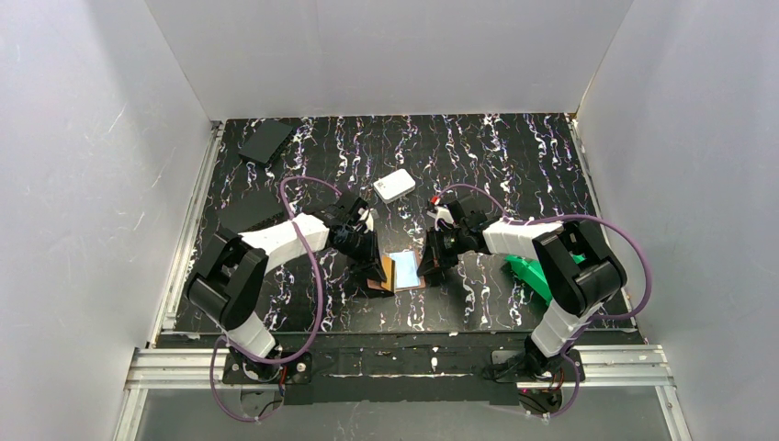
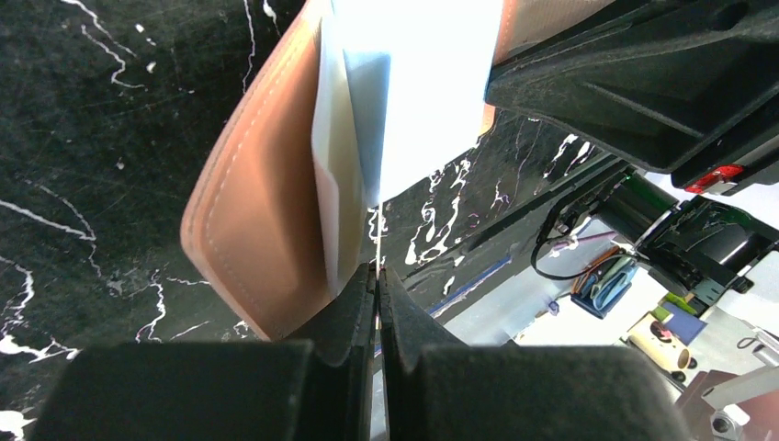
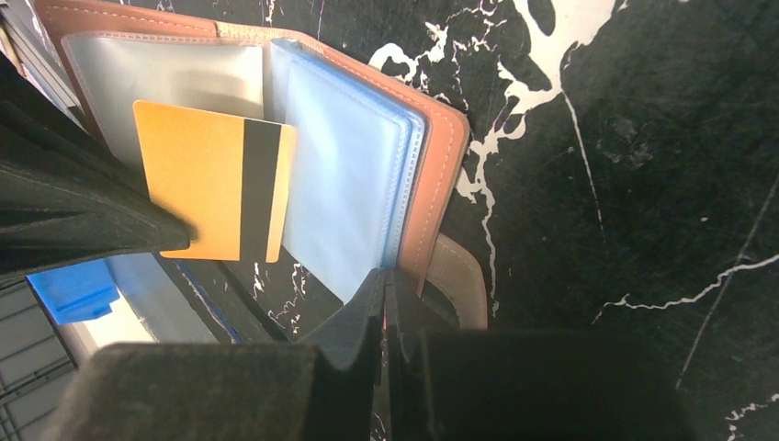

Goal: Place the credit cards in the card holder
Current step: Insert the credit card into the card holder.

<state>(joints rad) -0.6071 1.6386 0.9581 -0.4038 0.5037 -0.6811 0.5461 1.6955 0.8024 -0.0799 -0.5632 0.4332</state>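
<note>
The card holder [image 1: 406,272], an orange-brown leather bifold, lies open on the black marbled table between my two grippers. Its grey and light-blue inner panels [image 3: 344,175] face up. My left gripper [image 1: 375,262] is shut on an orange credit card [image 3: 207,179] with a black stripe and holds it over the grey left panel. The card is edge-on in the left wrist view [image 2: 377,239], between the shut fingers [image 2: 378,276]. My right gripper [image 1: 428,268] is shut on the card holder's right edge [image 3: 385,280], by the blue panels and the snap tab [image 3: 464,276].
A white rounded box [image 1: 395,185] sits behind the grippers. A green plastic bin [image 1: 530,273] lies under the right arm. A dark flat object [image 1: 266,141] is at the back left. White walls enclose the table.
</note>
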